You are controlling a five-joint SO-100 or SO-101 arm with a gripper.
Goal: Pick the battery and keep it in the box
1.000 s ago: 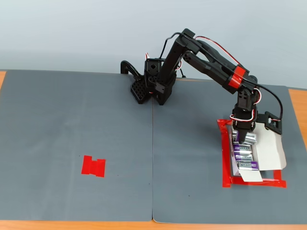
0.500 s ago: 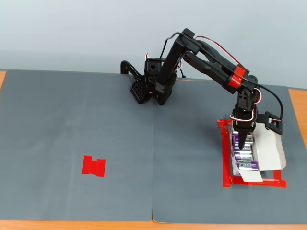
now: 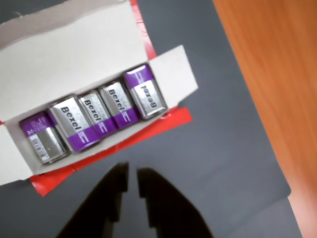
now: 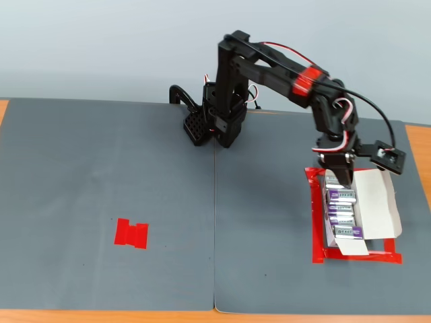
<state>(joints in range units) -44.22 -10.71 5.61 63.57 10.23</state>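
The box (image 4: 377, 202) lies open inside the red tape outline (image 4: 316, 222) on the surface, the battery (image 3: 144, 91) already rests in its row inside, and the empty, nearly closed end effector (image 3: 132, 186) just above could catch the flap if it dips.

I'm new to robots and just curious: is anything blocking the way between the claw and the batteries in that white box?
Nothing visible does. The gripper hangs empty, nearly closed, above the mat beside the box; its lid is folded open and the batteries lie uncovered in a row.
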